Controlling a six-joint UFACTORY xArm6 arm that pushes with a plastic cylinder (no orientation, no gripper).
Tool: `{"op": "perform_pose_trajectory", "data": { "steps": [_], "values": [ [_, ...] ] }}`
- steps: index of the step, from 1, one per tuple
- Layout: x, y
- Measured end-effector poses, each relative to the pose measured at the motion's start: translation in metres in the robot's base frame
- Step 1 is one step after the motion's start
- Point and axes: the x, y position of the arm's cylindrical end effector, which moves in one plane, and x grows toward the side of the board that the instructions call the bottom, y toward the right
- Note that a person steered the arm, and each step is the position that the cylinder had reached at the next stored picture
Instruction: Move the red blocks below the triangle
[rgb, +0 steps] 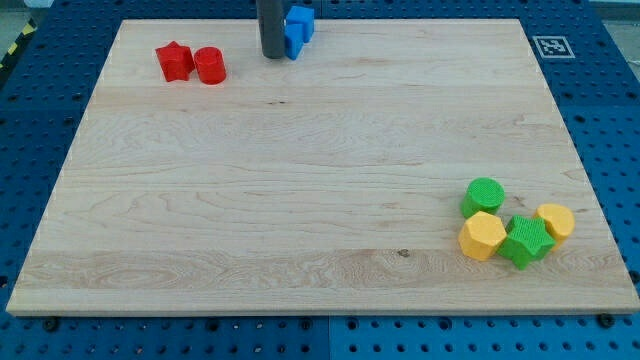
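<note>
Standing at the view's top edge, the dark rod comes down onto the wooden counter (300, 180), and my tip (271, 56) rests right against the left side of the 2 blue blocks (297, 28). This arm carries no jaws at all, only the rod, so there is nothing to call wide, narrow or holding. To the view's left of my tip, near the counter's top-left corner, sit the 2 red blocks: a red star (174, 61) and, touching it on its right, a red cylinder (210, 66). Both lie apart from my tip, with bare wood between. Far away, at the view's bottom right, 4 blocks huddle together: a green cylinder (483, 196) at the top of the group, a yellow hexagon (483, 236) just below it and touching, a green star (526, 241) pressed against the hexagon's right side, and a smaller yellow block (556, 221) touching the star's upper right. A black-and-white marker tag (549, 46) lies on the blue pegboard (600, 120) just beyond the counter's top-right corner.
</note>
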Motion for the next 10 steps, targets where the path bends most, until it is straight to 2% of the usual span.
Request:
{"op": "perform_pose_trajectory", "data": {
  "steps": [1,2,4,5,6,10],
  "values": [
    [-0.01,-0.001],
    [-0.018,-0.047],
    [-0.018,-0.223],
    [-0.006,-0.213],
    [0.021,-0.177],
    [0.056,-0.024]
  ]
}}
